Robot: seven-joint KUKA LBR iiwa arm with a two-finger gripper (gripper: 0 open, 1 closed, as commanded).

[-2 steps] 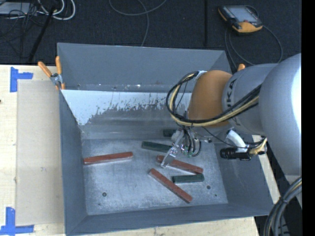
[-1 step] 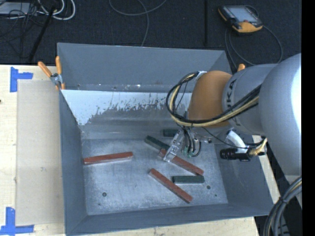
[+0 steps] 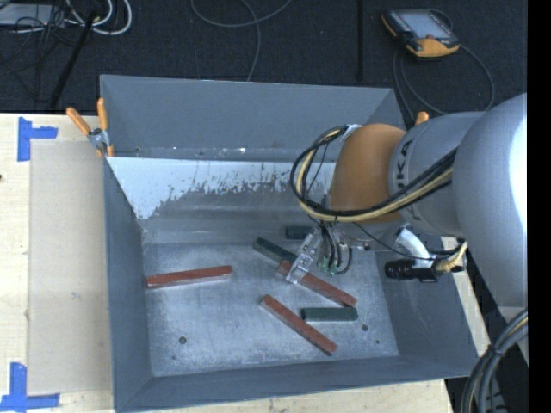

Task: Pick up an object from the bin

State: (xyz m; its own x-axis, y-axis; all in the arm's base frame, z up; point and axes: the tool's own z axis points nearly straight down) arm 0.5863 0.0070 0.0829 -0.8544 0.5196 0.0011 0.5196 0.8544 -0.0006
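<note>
My gripper (image 3: 300, 267) is low in the right half of the bin, under the arm's orange cover. Its tip rests at the upper left end of a reddish-brown bar (image 3: 328, 289) that slants down to the right. Just to its left lies a dark green bar (image 3: 272, 249), also slanted. A short dark green bar (image 3: 329, 314) lies flat below the gripper, with a longer reddish-brown bar (image 3: 297, 323) slanting beside it. I see nothing lifted off the floor.
Another reddish-brown bar (image 3: 189, 275) lies alone at the left of the floor. A small dark piece (image 3: 297, 231) sits near the back wall, partly behind the arm's cables. The arm covers the bin's right side.
</note>
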